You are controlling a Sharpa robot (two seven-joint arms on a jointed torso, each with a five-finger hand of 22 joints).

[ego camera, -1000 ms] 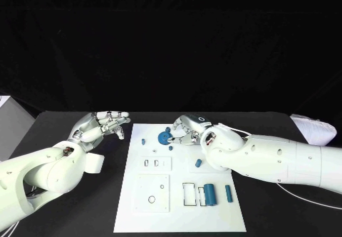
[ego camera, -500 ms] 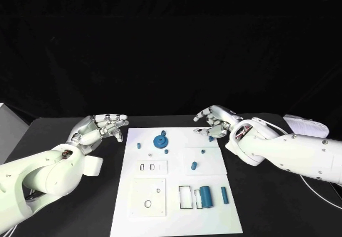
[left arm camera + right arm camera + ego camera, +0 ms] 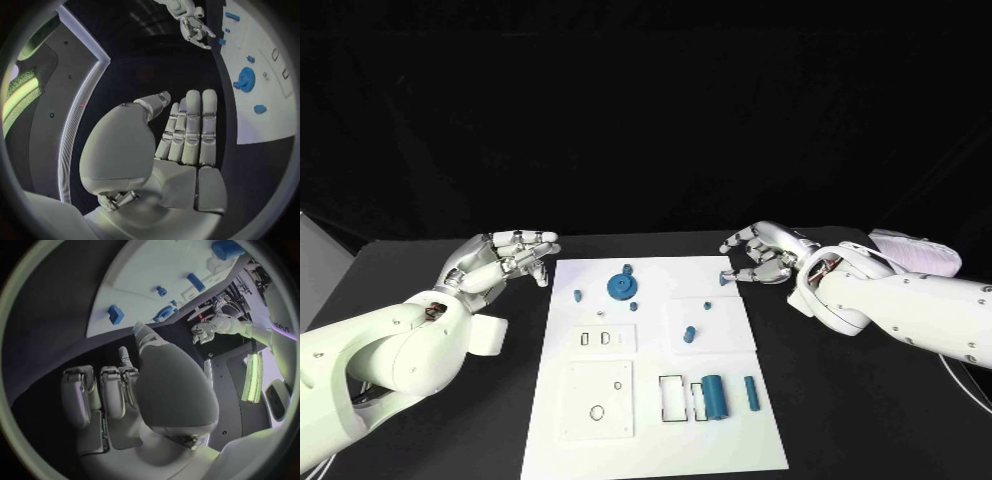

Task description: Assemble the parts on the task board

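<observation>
Apparently empty right hand (image 3: 764,257), task board (image 3: 661,440)

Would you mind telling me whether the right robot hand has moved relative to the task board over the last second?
Yes. The right robot hand has drawn back from over the blue gear to the task board's far right corner, near a small blue part.

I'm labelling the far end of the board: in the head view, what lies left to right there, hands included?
Left silver hand → small blue peg → round blue gear-like disc → small blue piece at the board's right edge → right silver hand.
</observation>
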